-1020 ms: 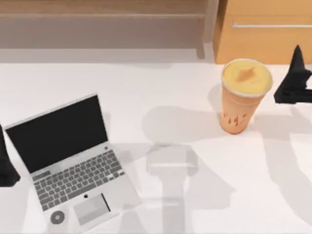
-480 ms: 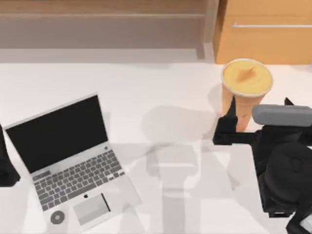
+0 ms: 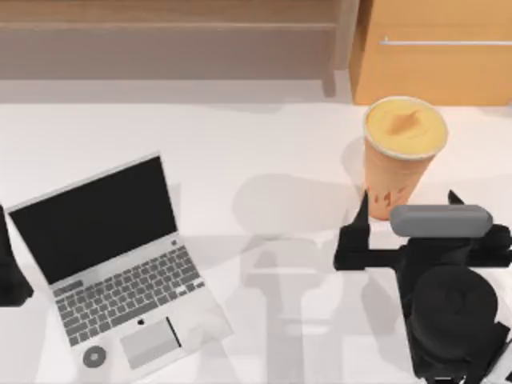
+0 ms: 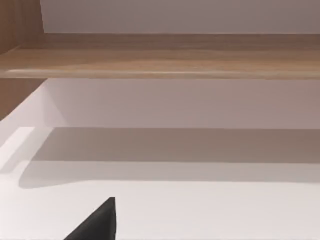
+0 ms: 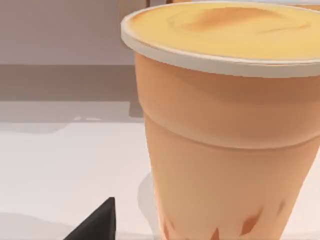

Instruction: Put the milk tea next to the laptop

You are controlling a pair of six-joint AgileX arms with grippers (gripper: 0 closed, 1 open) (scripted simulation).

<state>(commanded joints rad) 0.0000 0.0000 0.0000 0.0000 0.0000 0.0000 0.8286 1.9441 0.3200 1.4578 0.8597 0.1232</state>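
On white table (image 3: 272, 144), milk tea (image 3: 400, 156), laptop (image 3: 112, 256), wood shelf (image 3: 176, 32) behind

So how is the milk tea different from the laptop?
The milk tea is a tall, round, orange-tan cup, while the laptop is flat, boxy, silver and black. The laptop is wider than the milk tea. The milk tea stands at the table's right, by my right gripper; the laptop lies open at the left. Both rest on the white table.
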